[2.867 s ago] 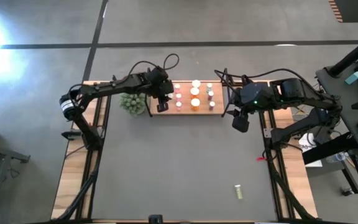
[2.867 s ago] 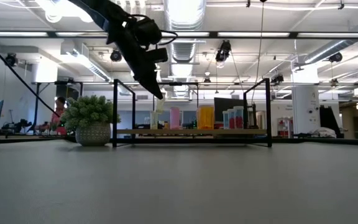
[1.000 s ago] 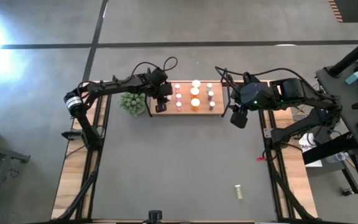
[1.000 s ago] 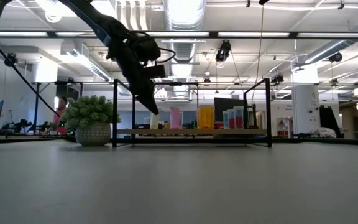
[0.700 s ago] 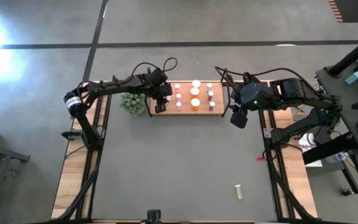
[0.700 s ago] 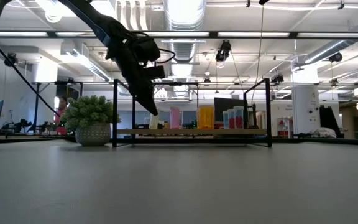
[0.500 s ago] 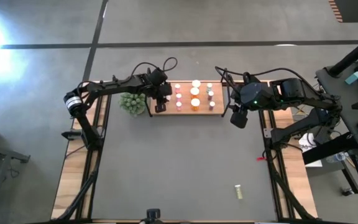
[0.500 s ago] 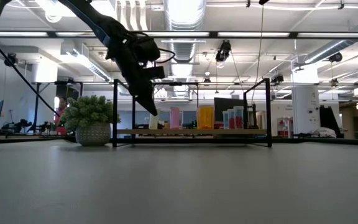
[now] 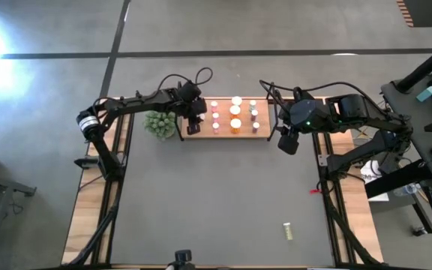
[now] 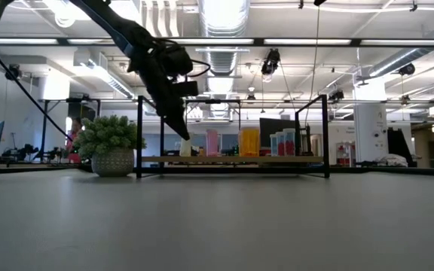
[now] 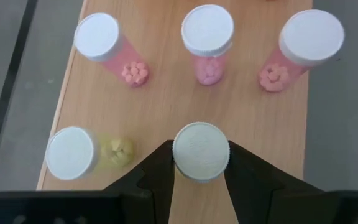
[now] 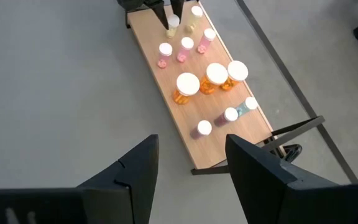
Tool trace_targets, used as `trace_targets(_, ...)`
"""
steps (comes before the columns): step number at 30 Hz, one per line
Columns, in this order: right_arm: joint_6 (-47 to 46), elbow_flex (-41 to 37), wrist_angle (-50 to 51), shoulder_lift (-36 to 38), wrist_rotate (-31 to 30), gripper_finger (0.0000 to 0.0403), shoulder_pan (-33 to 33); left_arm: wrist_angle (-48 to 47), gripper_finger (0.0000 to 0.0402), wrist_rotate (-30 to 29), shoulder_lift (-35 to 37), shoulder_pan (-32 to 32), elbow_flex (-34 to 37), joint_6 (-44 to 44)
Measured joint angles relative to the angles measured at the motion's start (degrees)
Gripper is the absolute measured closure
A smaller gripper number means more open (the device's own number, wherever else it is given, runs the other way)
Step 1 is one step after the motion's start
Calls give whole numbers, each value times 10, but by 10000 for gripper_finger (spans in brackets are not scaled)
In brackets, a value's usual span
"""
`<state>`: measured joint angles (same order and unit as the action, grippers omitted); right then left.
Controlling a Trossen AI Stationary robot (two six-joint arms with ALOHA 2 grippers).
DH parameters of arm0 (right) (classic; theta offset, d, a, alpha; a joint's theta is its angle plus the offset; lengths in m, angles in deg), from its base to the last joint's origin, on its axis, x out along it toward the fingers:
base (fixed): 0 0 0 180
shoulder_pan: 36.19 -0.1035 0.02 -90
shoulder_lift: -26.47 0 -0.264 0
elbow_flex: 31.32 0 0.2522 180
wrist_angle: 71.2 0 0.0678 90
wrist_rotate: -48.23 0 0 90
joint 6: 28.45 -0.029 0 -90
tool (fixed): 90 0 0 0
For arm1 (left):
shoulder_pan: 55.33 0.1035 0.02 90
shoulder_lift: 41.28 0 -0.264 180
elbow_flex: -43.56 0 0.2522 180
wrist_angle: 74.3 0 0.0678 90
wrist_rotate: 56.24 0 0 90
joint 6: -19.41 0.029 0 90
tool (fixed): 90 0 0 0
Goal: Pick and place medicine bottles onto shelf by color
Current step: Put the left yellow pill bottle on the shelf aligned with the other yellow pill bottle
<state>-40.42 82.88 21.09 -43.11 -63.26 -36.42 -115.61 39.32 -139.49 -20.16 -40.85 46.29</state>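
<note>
Wide open workshop hall in the background, strip lights overhead. Down to the desk point(image 9: 216, 195), dark grey mat across most of it. At 12 o'clock on that mat, the shelf point(image 9: 263, 133), a wooden board between black uprights, with a spiky potted plant point(image 9: 160, 124) just off its 9 o'clock end.

Over at the shelf's 9 o'clock end, the left end effector point(image 9: 193, 126), tipped down and closed to a narrow gap on the white cap of a held bottle point(image 11: 201, 151). Fingers snug on both sides of the cap. Base seemingly down on the board in the low view, body pale yellow there. Off the shelf's 3 o'clock end, the right end effector point(image 12: 188, 171), hovering above bare mat, jaws apart, nothing between them.

Judging by all that, a set-down in hand. To do it well: confirm the base flat on the wood, ease the fingers apart evenly, then lift straight up. No sideways drift, with neighbours this near.

Now the containers. Right beside the held bottle, a yellow bottle point(image 11: 71, 152), yellow pills visible through its wall, so a sensible colour match. To their right, three pink bottles point(image 11: 207, 30) in a row, pink pills in each. Mid-shelf, wider orange bottles point(image 12: 187, 83), contents too small to tell. And one stray bottle point(image 9: 287, 231) on its side at 5 o'clock on the mat, well apart from everything, not yet shelved.
</note>
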Motion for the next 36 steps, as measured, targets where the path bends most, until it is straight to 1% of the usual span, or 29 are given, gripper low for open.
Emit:
trace_targets(17, 0, 0, 0, 0, 0, 225, 0, -15, 288, 1, 1, 8, 0, -34)
trace_targets(24, 0, 0, 0, 0, 0, 225, 0, -25, 267, -1, -1, 9, 2, -41)
trace_targets(36, 0, 0, 0, 0, 0, 225, 0, -25, 265, 5, 12, 9, -4, -44)
